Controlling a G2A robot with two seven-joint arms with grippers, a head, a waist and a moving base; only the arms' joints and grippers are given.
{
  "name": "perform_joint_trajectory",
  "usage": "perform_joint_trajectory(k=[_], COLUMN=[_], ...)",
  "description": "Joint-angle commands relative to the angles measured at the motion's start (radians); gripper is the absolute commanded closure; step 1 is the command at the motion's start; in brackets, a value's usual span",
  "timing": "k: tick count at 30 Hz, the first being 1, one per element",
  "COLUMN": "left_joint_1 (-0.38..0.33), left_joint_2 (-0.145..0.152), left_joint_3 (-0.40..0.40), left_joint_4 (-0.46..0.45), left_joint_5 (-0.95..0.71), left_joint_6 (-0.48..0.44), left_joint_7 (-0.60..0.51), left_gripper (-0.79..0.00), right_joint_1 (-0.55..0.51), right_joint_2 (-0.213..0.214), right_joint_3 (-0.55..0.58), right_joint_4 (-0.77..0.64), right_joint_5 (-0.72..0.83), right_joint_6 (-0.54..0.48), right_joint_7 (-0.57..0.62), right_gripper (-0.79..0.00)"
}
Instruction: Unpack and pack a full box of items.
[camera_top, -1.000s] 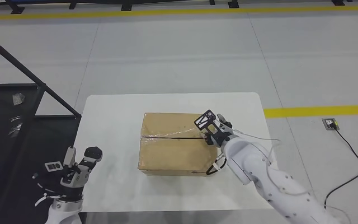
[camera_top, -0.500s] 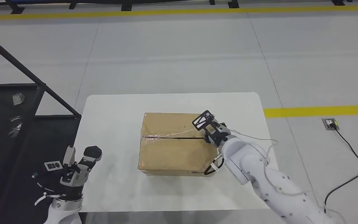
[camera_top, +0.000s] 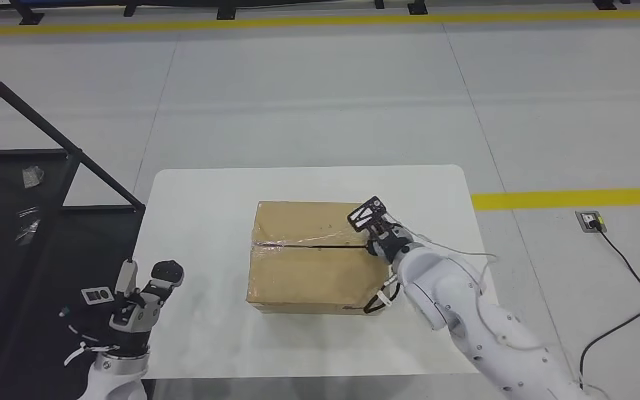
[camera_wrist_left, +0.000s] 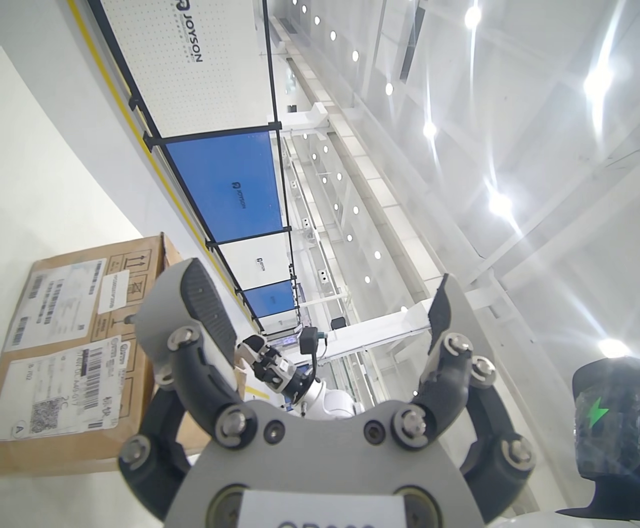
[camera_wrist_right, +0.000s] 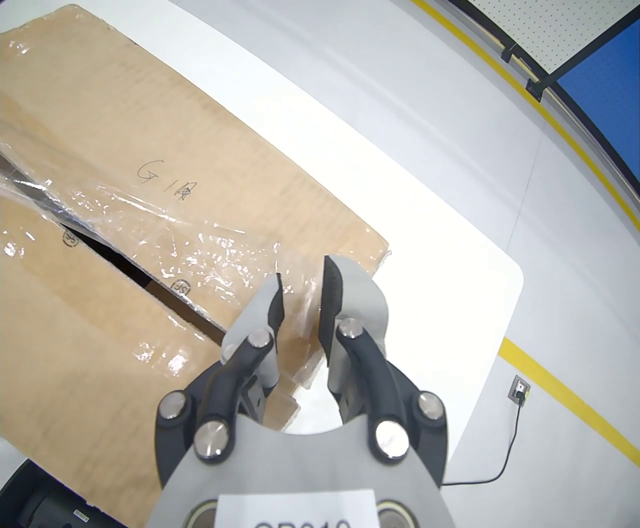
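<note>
the brown cardboard box (camera_top: 300, 268) sits mid-way on the white desk (camera_top: 200, 210), its long axis running left to right. its top flaps are down with a dark slit along the lengthwise seam, so the contents are hidden. the right gripper (camera_wrist_right: 300, 280) is at the seam's right end, jaws narrowed on the lifted strip of clear tape (camera_wrist_right: 150, 215), while the left gripper (camera_wrist_left: 320, 295) is at the desk's near left corner, well apart from the box, jaws spread wide.

The box (camera_top: 305, 265) is brown cardboard, its tape (camera_wrist_right: 150, 220) clear and glossy, its labels (camera_wrist_left: 65, 300) white with black barcodes. The table (camera_top: 200, 220) is white, the floor (camera_top: 300, 90) grey with a yellow line (camera_top: 555, 198).
</note>
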Motion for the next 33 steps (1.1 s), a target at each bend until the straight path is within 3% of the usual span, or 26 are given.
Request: perform_joint_trajectory(k=[1,9,15,22,33], left_joint_1=[0.001,-0.017,-0.106,-0.198,-0.205], left_joint_2=[0.001,0.005,0.011,0.012,0.010], left_joint_3=[0.001,0.009,0.068,0.152,0.237], left_joint_4=[0.000,0.045,0.173,0.306,0.310], left_joint_5=[0.001,0.012,0.031,0.039,0.047], left_joint_6=[-0.003,0.023,0.096,0.118,0.101], left_joint_7=[0.002,0.000,-0.068,-0.138,-0.170], left_gripper=[-0.785,-0.785,-0.785,-0.785,-0.785], right_joint_1=[-0.001,-0.025,-0.082,-0.139,-0.194], right_joint_2=[-0.004,-0.017,-0.011,-0.007,-0.003], right_joint_3=[0.007,0.047,0.109,0.159,0.208], right_joint_4=[0.003,-0.016,-0.053,-0.086,-0.126], right_joint_5=[0.006,0.067,0.117,0.148,0.189], right_joint_6=[0.003,-0.003,-0.067,-0.133,-0.250], right_joint_7=[0.000,-0.068,-0.140,-0.199,-0.243], right_gripper=[0.000,0.000,0.000,0.000,0.000])
